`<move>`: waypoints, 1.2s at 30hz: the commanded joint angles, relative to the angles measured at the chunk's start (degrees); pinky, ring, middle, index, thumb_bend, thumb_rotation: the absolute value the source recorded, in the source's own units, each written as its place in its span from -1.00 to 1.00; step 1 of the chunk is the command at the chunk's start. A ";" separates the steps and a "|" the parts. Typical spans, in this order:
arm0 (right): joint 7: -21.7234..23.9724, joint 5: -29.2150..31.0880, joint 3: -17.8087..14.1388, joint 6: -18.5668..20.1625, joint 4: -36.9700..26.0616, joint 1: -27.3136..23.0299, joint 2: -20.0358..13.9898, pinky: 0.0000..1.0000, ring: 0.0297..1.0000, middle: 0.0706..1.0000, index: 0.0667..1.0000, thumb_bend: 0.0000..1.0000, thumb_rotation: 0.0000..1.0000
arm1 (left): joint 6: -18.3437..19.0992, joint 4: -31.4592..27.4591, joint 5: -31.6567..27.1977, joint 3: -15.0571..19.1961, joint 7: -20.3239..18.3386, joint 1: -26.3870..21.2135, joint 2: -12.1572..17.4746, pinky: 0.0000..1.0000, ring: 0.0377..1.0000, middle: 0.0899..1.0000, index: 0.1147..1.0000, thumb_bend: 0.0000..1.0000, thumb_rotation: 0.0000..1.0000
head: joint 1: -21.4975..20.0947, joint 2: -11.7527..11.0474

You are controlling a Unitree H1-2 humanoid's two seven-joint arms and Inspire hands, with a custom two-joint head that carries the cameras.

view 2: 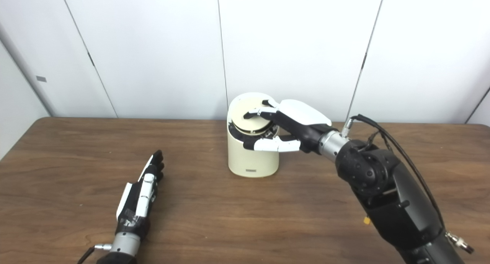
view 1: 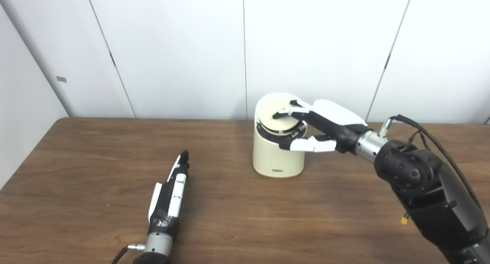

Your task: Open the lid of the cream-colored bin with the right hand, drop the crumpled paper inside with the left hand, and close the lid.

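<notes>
The cream-colored bin (view 1: 277, 157) stands at the middle back of the table. Its round lid (view 1: 272, 108) sits tilted, with a dark gap under its front edge. My right hand (view 1: 329, 120) is on it: its fingers lie on top of the lid and its thumb lies under the lid's front rim, against the bin wall. My left hand (view 1: 172, 187) lies on the table to the bin's front left, fingers straight and together, holding nothing. No crumpled paper shows in either view. The inside of the bin is hidden.
The brown wooden table (view 1: 245, 218) runs across the view. White wall panels (view 1: 172, 46) stand close behind the bin. My right forearm (view 1: 421, 180) crosses the table's right side.
</notes>
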 commanded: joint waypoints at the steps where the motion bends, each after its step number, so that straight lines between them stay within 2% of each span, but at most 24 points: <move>1: 0.89 -0.69 0.40 -1.54 -1.06 -1.46 -1.13 0.94 1.00 0.76 0.66 0.24 1.00 | 1.88 -0.23 0.24 -1.04 -0.58 0.46 -0.39 1.00 1.00 1.00 1.00 0.07 0.96 | -0.02 0.38; 14: 2.43 -5.20 2.72 -2.09 -0.32 -0.50 -2.28 1.00 1.00 0.79 0.68 0.27 1.00 | 2.60 -1.20 -1.14 -0.49 -0.71 0.62 -0.76 1.00 1.00 1.00 1.00 0.02 0.91 | -0.38 0.83; 22: 5.07 -7.07 3.98 0.58 1.02 -0.42 -2.40 1.00 1.00 0.79 0.75 0.33 1.00 | 2.56 -1.36 -0.99 -0.57 -0.54 0.53 -0.96 1.00 1.00 1.00 1.00 0.00 0.98 | -0.24 1.06; 30: 7.98 -8.31 5.60 1.52 1.89 -0.77 -3.13 1.00 1.00 0.71 0.69 0.32 1.00 | 2.58 -1.64 -3.05 -0.23 -0.96 0.64 -1.05 0.99 1.00 1.00 1.00 -0.03 1.00 | -0.28 1.17; 36: 6.56 -7.59 4.52 1.27 1.06 -0.23 -2.74 1.00 1.00 0.79 0.81 0.30 1.00 | 2.93 -2.29 -2.97 -0.35 -0.85 0.90 -1.00 1.00 1.00 1.00 1.00 -0.03 1.00 | -0.15 1.50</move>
